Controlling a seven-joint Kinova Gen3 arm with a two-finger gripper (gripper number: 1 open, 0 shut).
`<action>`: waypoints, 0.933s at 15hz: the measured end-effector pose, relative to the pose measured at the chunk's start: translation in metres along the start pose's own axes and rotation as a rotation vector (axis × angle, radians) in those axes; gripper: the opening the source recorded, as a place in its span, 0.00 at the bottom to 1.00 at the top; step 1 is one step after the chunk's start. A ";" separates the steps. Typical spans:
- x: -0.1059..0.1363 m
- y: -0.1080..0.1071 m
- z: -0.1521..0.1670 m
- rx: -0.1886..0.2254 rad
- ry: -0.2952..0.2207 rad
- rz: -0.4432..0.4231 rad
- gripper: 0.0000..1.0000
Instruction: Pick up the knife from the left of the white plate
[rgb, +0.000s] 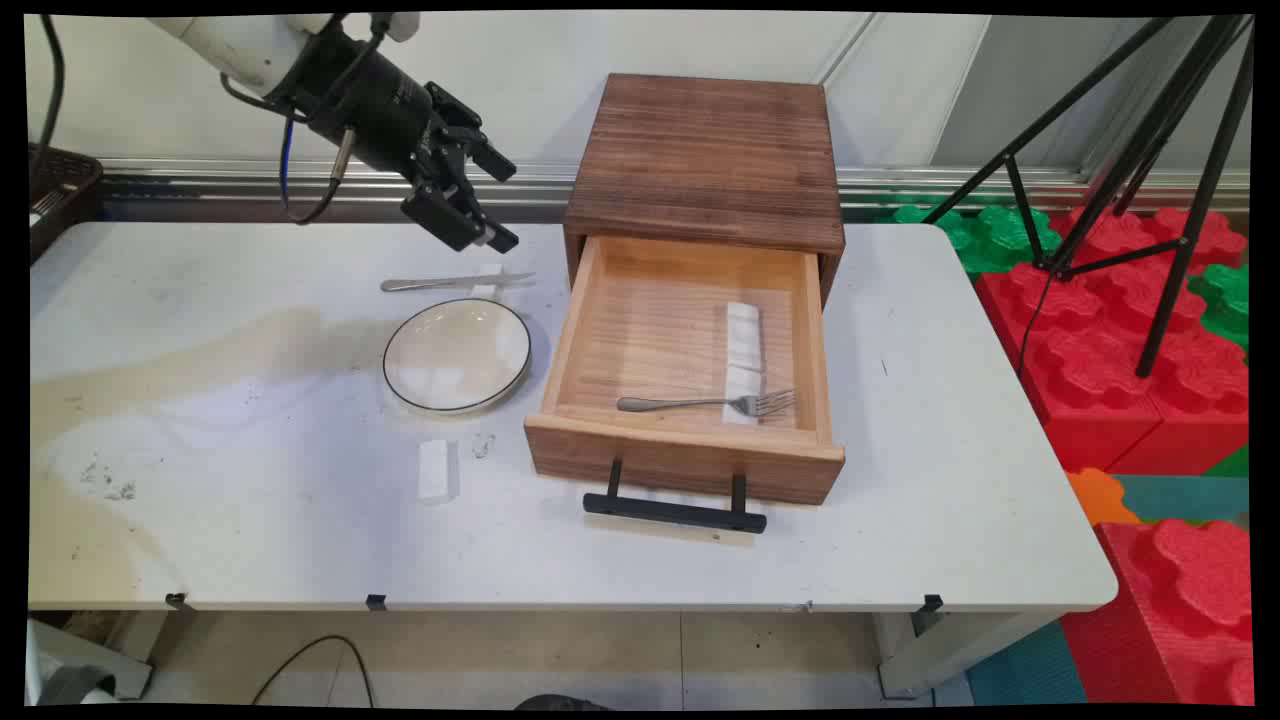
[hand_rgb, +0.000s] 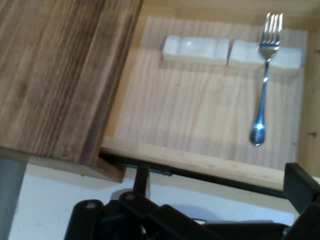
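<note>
My gripper (rgb: 505, 205) hangs open and empty above the table's far side, just left of the wooden drawer box (rgb: 708, 160). Below it a knife (rgb: 455, 283) lies with its blade on a small white block. The box's drawer (rgb: 683, 455) is pulled out. Inside it a fork (rgb: 710, 403) lies with its tines on a long white rest (rgb: 742, 340). The hand view looks down into the drawer at the fork (hand_rgb: 262, 90) and the white rest (hand_rgb: 200, 49), with one black finger (hand_rgb: 301, 186) at the lower right.
A white plate (rgb: 457, 354) with a dark rim sits left of the drawer, and a loose white block (rgb: 434, 468) lies in front of it. The black drawer handle (rgb: 675, 510) juts toward the table's near edge. A tripod (rgb: 1150, 150) and red foam blocks (rgb: 1130, 370) stand at the right.
</note>
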 end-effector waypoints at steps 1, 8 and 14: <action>-0.001 -0.006 0.002 0.005 -0.013 0.000 1.00; -0.009 -0.044 0.024 0.033 -0.099 -0.016 1.00; -0.020 -0.082 0.049 0.066 -0.188 -0.017 1.00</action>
